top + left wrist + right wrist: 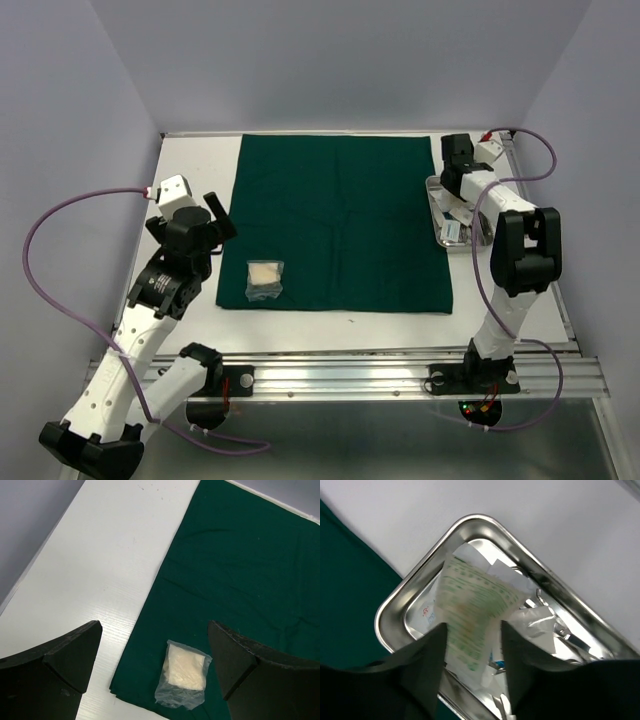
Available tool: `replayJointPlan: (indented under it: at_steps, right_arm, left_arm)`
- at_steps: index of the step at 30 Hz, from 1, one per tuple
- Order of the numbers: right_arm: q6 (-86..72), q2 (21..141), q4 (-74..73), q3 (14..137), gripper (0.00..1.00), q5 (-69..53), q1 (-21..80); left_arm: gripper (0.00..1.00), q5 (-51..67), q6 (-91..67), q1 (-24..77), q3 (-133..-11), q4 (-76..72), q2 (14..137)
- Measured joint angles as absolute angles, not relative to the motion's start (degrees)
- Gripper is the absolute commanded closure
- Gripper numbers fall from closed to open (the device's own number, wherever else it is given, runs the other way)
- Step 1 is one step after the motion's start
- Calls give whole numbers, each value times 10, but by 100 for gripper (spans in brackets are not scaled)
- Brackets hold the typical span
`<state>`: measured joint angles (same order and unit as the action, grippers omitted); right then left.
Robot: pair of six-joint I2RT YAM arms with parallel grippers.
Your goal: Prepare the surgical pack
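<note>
R tool (472,630) straddles printed pkt (470,597) in tray (475,519); grip: cannot tell. Risk: loose pinch drops pkt short of drape (350,580). L tool (155,630) wide open.

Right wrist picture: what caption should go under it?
Right gripper poised around a green-printed packet in the steel tray.

Drape (340,220): dark green woven cloth, matt, soft fold lines showing; tray (470,520): bare steel, polished, mirror-bright on rim and floor; printed packet (470,615) inside it: paper-like face, green print, dull (its borders look like clear film); gauze packet (182,675): clear plastic pouch, glossy, crinkled, white fibrous pad within; table (100,555): white, smooth, low sheen; left gripper (155,625) fingers (55,675): black, matt, faintly grainy.
</note>
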<state>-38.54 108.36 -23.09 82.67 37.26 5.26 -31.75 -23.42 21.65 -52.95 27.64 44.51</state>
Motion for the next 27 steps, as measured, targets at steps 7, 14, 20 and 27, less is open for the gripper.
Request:
replayJointPlan:
  at_steps: [7, 14, 20, 27]
  right_arm:
    - [-394, 1114, -230, 832, 24, 350, 53]
    - [-383, 1069, -220, 816, 39, 346, 53]
    - [-339, 990, -180, 797, 75, 330, 53]
    - [-306, 1028, -157, 801, 94, 276, 53]
  left_arm:
    - [1, -320, -234, 216, -529, 277, 439]
    - [1, -319, -234, 216, -529, 277, 437]
    - [1, -319, -234, 216, -528, 277, 437]
    - [1, -317, -234, 216, -528, 277, 437]
